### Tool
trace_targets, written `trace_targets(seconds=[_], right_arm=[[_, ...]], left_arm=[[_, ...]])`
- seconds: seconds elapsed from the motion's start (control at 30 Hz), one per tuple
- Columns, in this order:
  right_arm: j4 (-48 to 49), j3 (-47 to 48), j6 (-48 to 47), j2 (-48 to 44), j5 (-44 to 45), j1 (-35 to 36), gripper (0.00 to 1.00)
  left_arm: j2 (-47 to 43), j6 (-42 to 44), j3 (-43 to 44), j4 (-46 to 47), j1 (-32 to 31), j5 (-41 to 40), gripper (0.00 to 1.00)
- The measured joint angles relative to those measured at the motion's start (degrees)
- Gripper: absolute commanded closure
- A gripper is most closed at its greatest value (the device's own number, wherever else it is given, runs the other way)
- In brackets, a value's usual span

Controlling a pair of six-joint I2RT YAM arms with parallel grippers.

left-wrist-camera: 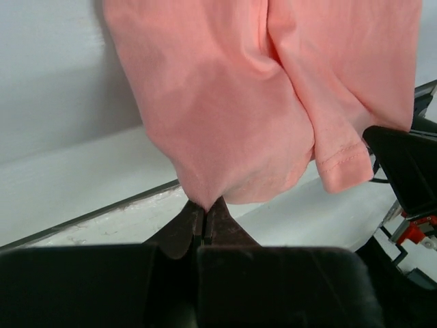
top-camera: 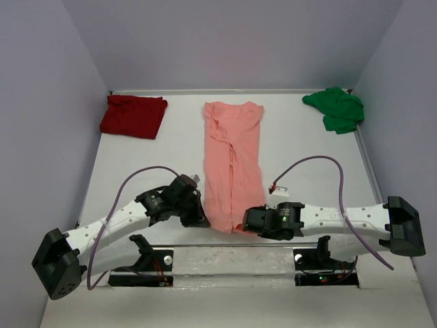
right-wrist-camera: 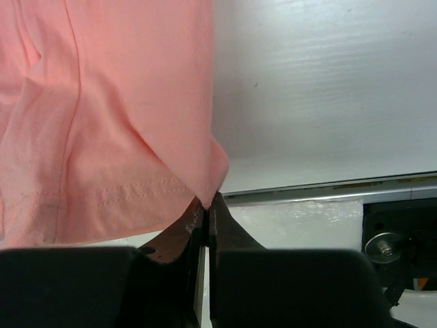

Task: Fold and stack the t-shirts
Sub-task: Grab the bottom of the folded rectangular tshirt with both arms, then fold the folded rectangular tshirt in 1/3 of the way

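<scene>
Cloth: salmon-pink t-shirt [top-camera: 233, 164], soft, creased, long strip mid-worktop [top-camera: 307, 137]. Left jaws and right jaws each clamped on near hem corner. Dark red t-shirt [top-camera: 134, 116] far-left; green t-shirt [top-camera: 334, 109] crumpled far-right.

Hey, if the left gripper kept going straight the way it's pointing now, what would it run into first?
The salmon-pink shirt. The left gripper is shut on its near corner, so it would likely push straight into that cloth. What lies beyond is hidden.
</scene>
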Motion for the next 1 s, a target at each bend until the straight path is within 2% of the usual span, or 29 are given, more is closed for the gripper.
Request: trace_targets(seconds=[0.07,0.17,0.4,0.57,0.73,1.0], right_arm=[[-1.2,1.4,-0.6,0.4,1.5,-1.0,1.00],[-0.6,2.9,-6.2,0.4,2.8,-6.9,1.00],[4.3,6.6,-25.7,2.3,3.7,-21.1,1.00],[9.3,13.7,-40.9,9.3,2.2,-28.3,1.00],[12.3,18.7,-50.3,12.8,-0.7,-33.3,1.00],[15.5,24.5,-59.3,18.1,-5.8,-39.8,1.00]], left_arm=[[2.0,0.7,2.6,-1.0,0.0,-1.3,1.00],[6.4,2.6,7.9,-2.4,0.0,-3.5,1.00],[17.6,8.9,20.2,-2.4,1.1,-7.6,1.00],[26.3,14.6,28.8,-2.4,6.2,-8.5,1.00],[31.9,19.7,35.8,-2.9,12.4,-7.7,1.00],[40.4,24.2,45.1,-3.6,17.0,-5.8,1.00]])
